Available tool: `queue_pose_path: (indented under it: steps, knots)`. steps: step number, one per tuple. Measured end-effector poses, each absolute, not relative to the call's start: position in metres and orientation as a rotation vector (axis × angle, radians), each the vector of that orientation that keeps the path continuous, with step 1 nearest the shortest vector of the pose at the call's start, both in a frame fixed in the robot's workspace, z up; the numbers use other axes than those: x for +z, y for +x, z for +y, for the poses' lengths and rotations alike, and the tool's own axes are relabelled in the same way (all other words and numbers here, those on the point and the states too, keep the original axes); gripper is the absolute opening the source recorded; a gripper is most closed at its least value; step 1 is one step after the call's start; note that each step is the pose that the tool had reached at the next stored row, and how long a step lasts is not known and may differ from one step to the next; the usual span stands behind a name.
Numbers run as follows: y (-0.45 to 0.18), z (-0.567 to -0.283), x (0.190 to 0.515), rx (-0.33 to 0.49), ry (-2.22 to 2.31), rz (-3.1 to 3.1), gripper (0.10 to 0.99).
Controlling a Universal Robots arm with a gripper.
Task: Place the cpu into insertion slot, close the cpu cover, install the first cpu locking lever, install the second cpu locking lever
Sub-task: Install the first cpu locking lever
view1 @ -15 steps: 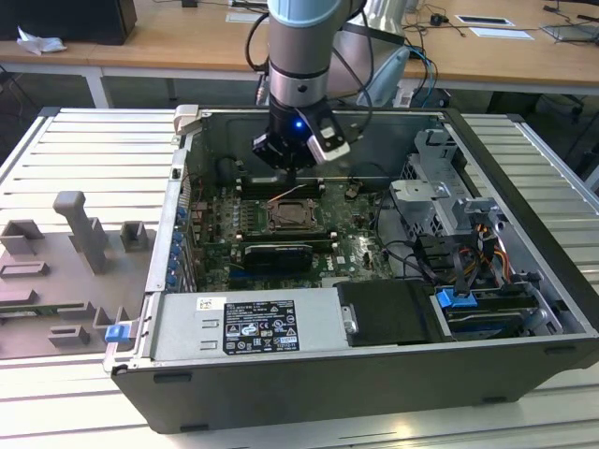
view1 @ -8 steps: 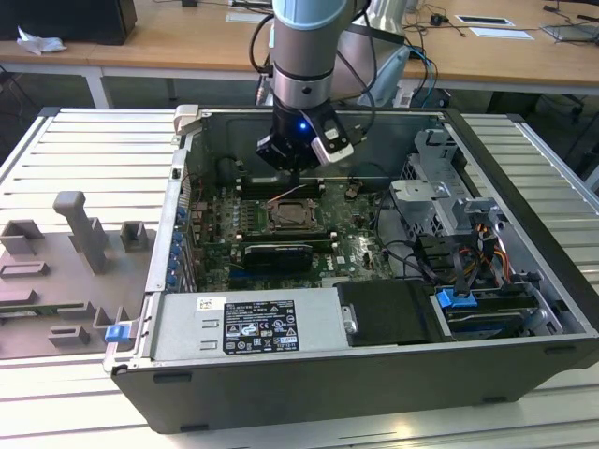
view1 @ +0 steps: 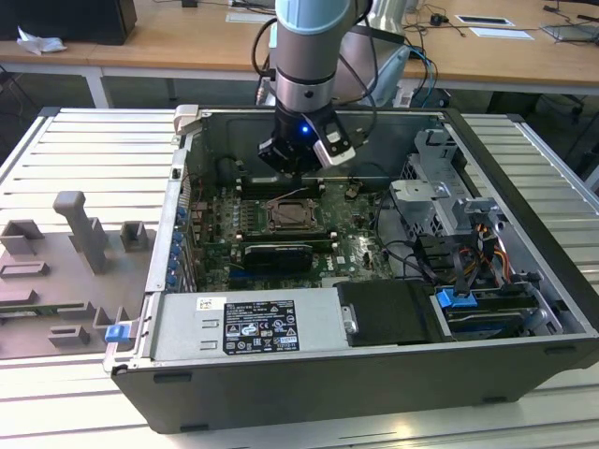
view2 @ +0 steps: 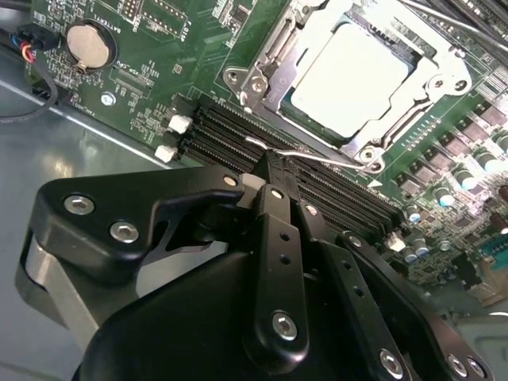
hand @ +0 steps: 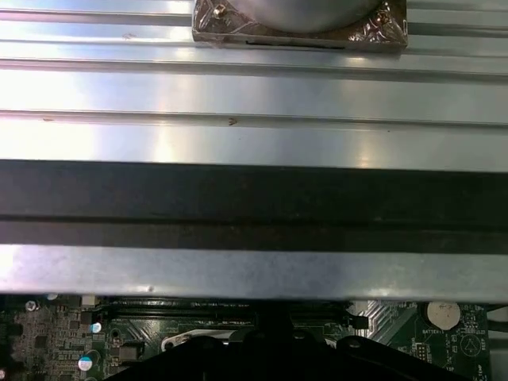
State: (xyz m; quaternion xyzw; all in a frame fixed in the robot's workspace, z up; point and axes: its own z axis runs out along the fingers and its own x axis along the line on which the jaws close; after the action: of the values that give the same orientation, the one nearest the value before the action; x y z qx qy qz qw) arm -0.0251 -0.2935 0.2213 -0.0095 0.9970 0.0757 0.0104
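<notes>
The black gripper (view2: 270, 163) sits closest to the lens in the second wrist view, its two fingers pressed together to a single point with nothing visibly between them, the tip touching or just over a thin wire lever (view2: 305, 156) that runs along the near edge of the socket, above the black memory slots (view2: 238, 131). Just beyond lies the insertion slot (view2: 349, 75) with the cpu (view2: 353, 67) seated flat inside it, its pale metal top glaring bright, and the cpu cover (view2: 262, 75) folded down around it, so the chip shows through the square window. A round coin battery (view2: 87, 44) rests on the green motherboard (view2: 151, 48), well apart from the socket. In the exterior view the arm (view1: 307, 51) reaches down into an open computer case (view1: 524, 187) lying on a slatted metal table (view1: 84, 140), with the gripper (view1: 298, 166) hanging at the far edge of the socket (view1: 293, 217) in the middle of the board. Grey moulded fixtures (view1: 80, 234) stand on the table at the exterior view's left, and a power supply with a label (view1: 257, 325) fills the near side of the case.
</notes>
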Motion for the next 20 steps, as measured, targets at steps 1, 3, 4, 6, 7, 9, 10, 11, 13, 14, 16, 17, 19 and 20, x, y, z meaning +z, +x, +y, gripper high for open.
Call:
queue_pose_path:
  steps: [1, 3, 4, 6, 7, 9, 10, 11, 13, 14, 16, 17, 19, 20]
  knots:
    - [-0.024, -0.293, 0.22, 0.234, -0.03, 3.112, 0.106]
    - [-0.023, -0.293, 0.218, 0.232, -0.03, 3.112, 0.106]
    - [-0.022, -0.293, 0.217, 0.231, -0.03, 3.112, 0.106]
    - [-0.021, -0.293, 0.215, 0.229, -0.03, 3.112, 0.106]
    - [-0.021, -0.293, 0.214, 0.227, -0.03, 3.113, 0.106]
    - [-0.018, -0.293, 0.209, 0.214, -0.03, 3.113, 0.106]
    - [-0.018, -0.293, 0.208, 0.212, -0.03, 3.114, 0.106]
    - [-0.018, -0.293, 0.207, 0.209, -0.03, 3.114, 0.106]
    - [-0.018, -0.293, 0.205, 0.205, -0.03, 3.114, 0.106]
    - [-0.018, -0.293, 0.205, 0.203, -0.03, 3.114, 0.106]
    - [-0.018, -0.293, 0.204, 0.196, -0.03, 3.115, 0.106]
    - [-0.018, -0.293, 0.204, 0.191, -0.03, 3.115, 0.106]
    - [-0.018, -0.294, 0.203, 0.184, -0.03, 3.116, 0.106]
    - [-0.018, -0.293, 0.202, 0.182, -0.03, 3.115, 0.106]
